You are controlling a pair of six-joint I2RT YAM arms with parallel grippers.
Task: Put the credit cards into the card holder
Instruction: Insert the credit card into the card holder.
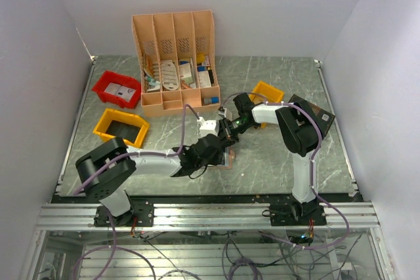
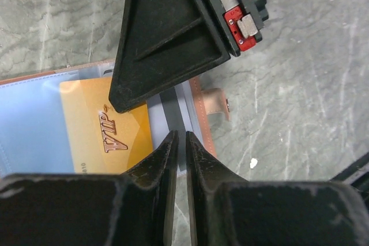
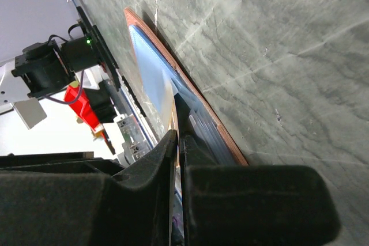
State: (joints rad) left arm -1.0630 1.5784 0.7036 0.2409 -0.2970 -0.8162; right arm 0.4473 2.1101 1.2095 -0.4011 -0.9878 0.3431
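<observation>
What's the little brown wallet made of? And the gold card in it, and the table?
The wallet looks like tan leather or fake leather, matte at its rim; its pockets look like clear bluish plastic. The gold card looks like glossy plastic, with shiny letters. The table looks like grey-green marble, or a print of it, by its pale veins.

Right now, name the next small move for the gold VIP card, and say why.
Probably have the right gripper nudge the gold VIP card deeper into the clear pocket of the card holder. Its shut tip rests over the card's corner, and I cannot tell that the card is fully seated.
</observation>
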